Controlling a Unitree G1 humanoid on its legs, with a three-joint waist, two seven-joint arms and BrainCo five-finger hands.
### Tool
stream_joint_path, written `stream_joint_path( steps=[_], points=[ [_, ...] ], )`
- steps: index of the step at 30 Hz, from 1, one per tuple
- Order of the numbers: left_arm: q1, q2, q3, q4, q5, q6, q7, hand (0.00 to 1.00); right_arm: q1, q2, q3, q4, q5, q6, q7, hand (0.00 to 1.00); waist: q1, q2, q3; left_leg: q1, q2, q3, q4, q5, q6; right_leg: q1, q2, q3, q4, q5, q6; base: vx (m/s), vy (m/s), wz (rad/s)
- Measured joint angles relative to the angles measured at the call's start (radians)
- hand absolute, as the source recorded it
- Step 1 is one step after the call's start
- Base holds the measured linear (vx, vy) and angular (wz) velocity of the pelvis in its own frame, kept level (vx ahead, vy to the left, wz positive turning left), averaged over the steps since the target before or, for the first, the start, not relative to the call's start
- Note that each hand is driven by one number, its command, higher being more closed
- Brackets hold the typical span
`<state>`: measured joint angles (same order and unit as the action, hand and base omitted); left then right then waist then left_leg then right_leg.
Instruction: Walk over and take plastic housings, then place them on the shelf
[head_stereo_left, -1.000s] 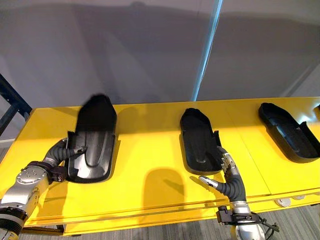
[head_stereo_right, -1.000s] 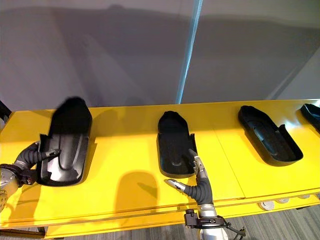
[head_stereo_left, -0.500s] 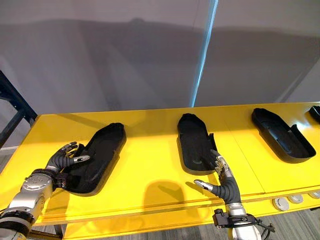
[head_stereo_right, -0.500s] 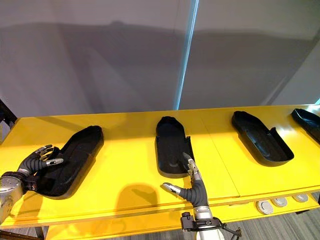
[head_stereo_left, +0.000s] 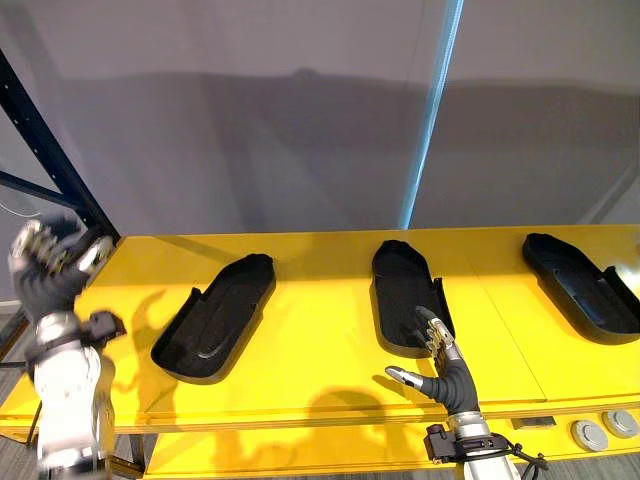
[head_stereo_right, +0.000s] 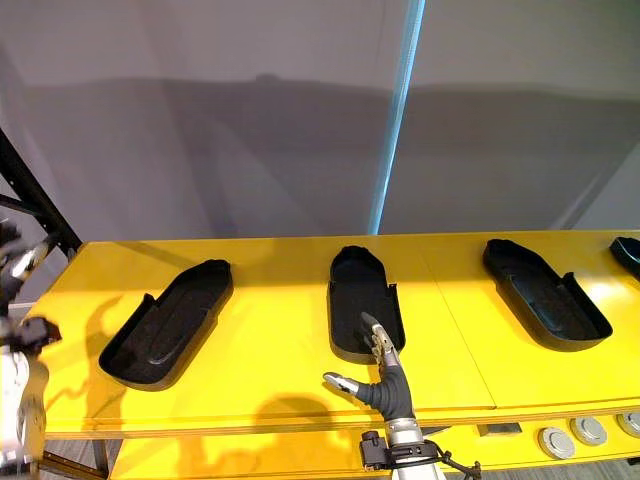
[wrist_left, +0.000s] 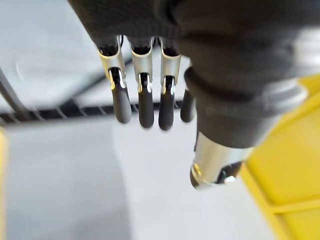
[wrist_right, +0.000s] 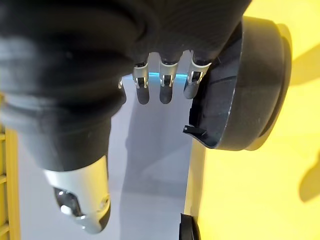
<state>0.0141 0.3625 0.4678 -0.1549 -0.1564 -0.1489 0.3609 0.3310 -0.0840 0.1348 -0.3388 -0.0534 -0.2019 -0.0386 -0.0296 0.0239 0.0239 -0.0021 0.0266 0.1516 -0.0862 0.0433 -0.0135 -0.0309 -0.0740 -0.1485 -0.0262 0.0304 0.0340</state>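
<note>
While raised up by left end of yellow shelf (head_stereo_left: 310, 350), holding nothing, fingers loose: left hand (head_stereo_left: 48, 272). Right hand (head_stereo_left: 440, 365) open flat, fingers straight, tips just beside near end of middle housing (head_stereo_left: 405, 300). Black, smooth, scoop-shaped plastic, hollow side up on shelf: left housing (head_stereo_left: 215, 320), middle housing, right housing (head_stereo_left: 585, 300).

Plain grey wall (head_stereo_left: 250, 120) with a light-blue vertical strip (head_stereo_left: 432, 130) ran behind the long yellow shelf (head_stereo_left: 310, 345), dark blue rack post (head_stereo_left: 52, 155) at its left end.
</note>
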Motion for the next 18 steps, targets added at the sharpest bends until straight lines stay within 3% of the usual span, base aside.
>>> stream_joint_path(
  steps=[4,10,18],
  points=[
    [0.195,-0.138,-0.003,-0.042,0.062,-0.003,-0.028,1.00,0.003,0.039,-0.057,-0.001,0.008,-0.014,0.019,0.00,0.013,-0.001,-0.001,-0.002,0.000,-0.014,-0.004,0.002,-0.001,0.005,0.000,-0.006,0.000,-0.001,0.001,-0.05,-0.003,0.09],
    [0.282,-0.174,-0.033,-0.044,0.051,-0.006,-0.145,1.00,0.007,0.043,-0.071,-0.002,0.010,-0.015,0.033,0.00,0.022,-0.002,-0.002,-0.016,-0.005,-0.040,-0.004,0.010,0.002,0.002,-0.005,-0.032,0.000,-0.002,0.003,-0.04,0.000,0.12],
    [0.305,-0.179,-0.132,-0.042,-0.097,-0.004,-0.287,1.00,0.009,0.042,-0.073,-0.002,0.010,-0.015,0.056,0.00,0.019,-0.007,0.001,-0.015,-0.007,-0.037,0.000,0.009,0.002,0.003,-0.008,-0.029,0.000,-0.003,0.004,-0.01,0.002,0.00]
  ],
)
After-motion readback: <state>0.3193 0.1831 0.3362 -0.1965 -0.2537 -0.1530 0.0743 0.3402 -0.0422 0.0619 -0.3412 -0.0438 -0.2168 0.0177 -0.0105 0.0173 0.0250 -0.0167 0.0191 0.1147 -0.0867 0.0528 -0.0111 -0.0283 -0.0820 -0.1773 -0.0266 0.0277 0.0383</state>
